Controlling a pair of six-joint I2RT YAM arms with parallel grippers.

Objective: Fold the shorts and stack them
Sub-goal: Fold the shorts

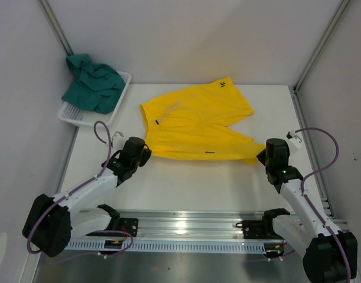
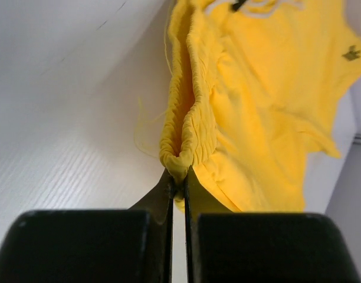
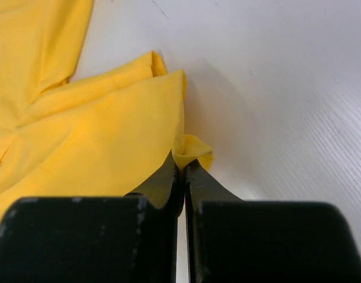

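The yellow shorts (image 1: 195,121) lie spread across the middle of the white table. My left gripper (image 1: 146,148) is shut on the near-left corner of their gathered waistband (image 2: 186,127), pinching the elastic (image 2: 179,171) between its fingertips. My right gripper (image 1: 262,157) is shut on the hem corner of the near-right leg (image 3: 192,156), a small fold of yellow cloth bulging above the tips. The dark teal shorts (image 1: 93,82) lie crumpled in the white mesh basket (image 1: 124,88) at the back left.
Grey walls with aluminium posts enclose the table on three sides. A metal rail (image 1: 186,227) carrying both arm bases runs along the near edge. The basket stands against the left wall.
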